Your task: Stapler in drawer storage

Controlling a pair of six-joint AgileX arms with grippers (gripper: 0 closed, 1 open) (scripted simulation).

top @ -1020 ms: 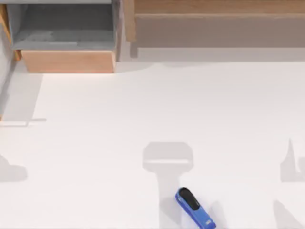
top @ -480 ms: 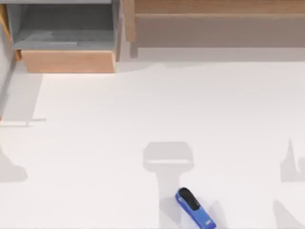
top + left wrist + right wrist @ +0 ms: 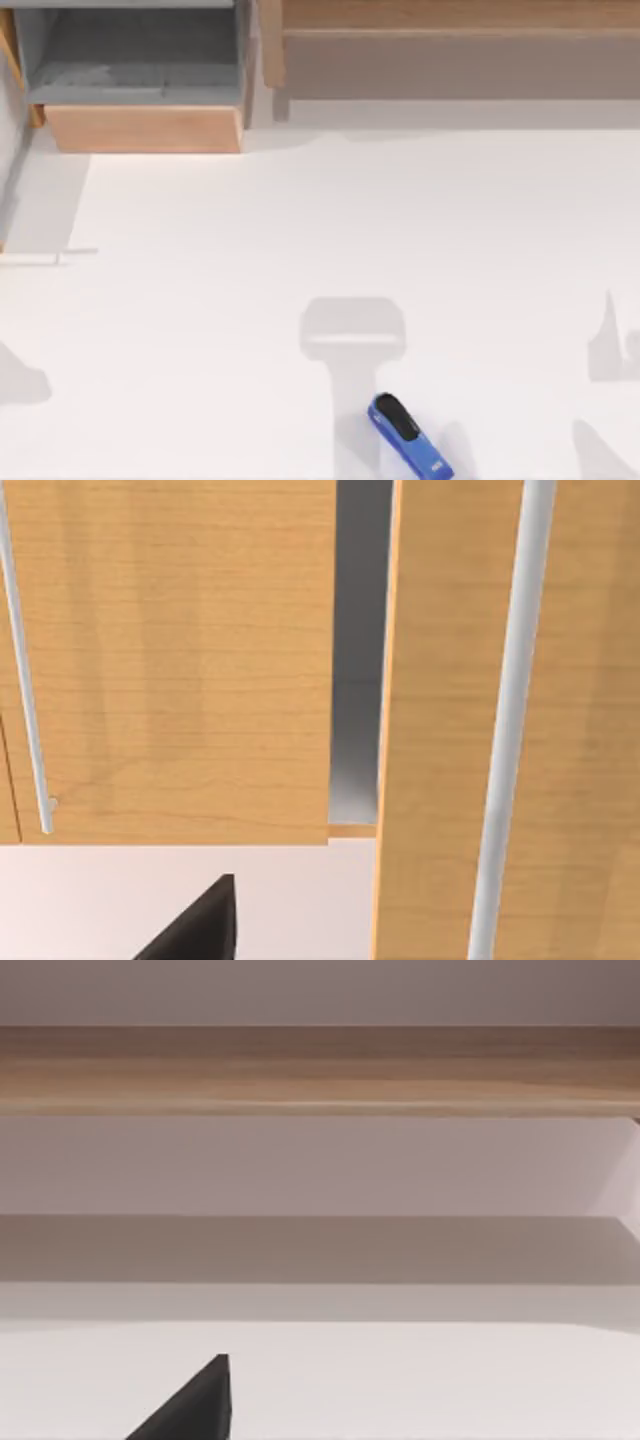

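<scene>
Stapler (image 3: 410, 436) lies slanted at the table's (image 3: 300, 230) near edge, right of centre, untouched. Drawer (image 3: 140, 85) far left, pulled open; wide bare surface between them. Left gripper (image 3: 195, 925) faces tan wooden panels; right gripper (image 3: 190, 1405) low over the table. Jaw state: cannot tell for either.

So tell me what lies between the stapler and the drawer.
Top view: bare white table, crossed only by soft shadows, runs from the stapler up to the open drawer.

The stapler (image 3: 410, 437) runs past the top view's bottom edge; the drawer (image 3: 140, 85) is cropped at the top.
</scene>
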